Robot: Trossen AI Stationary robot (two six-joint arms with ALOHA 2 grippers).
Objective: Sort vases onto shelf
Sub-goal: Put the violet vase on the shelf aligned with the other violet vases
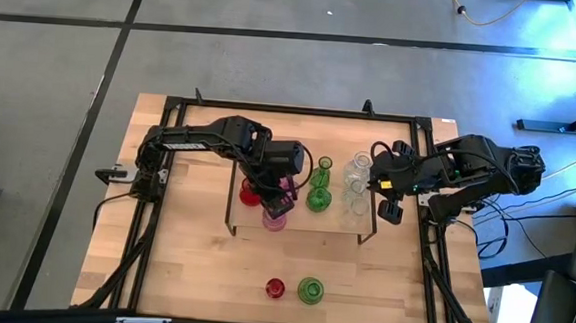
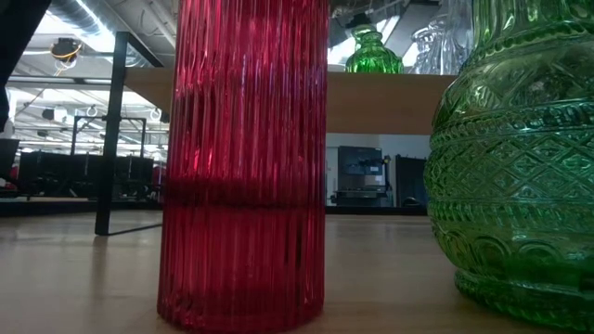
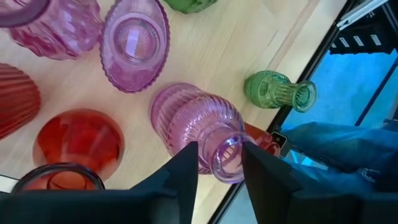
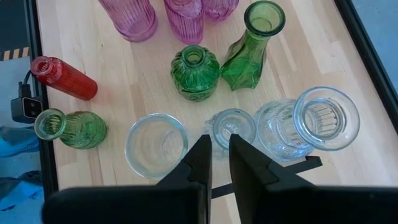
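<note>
Nearest, a red ribbed vase [image 2: 243, 167] and green vase [image 2: 515, 158] stand on the desk [image 1: 191, 266] before the shelf [image 1: 336, 223], where the left gripper's [image 3: 219, 163] jaws are around a pink vase's [image 3: 199, 124] neck, while the right gripper's [image 4: 216, 152] jaws hover nearly together over clear vases [image 4: 308, 124].

My overhead camera looks down at a slant on the table [image 1: 191, 266]. My low camera sits close to the red vase [image 2: 243, 167]. Both wrist cameras look down onto the shelf [image 4: 112, 106].
</note>
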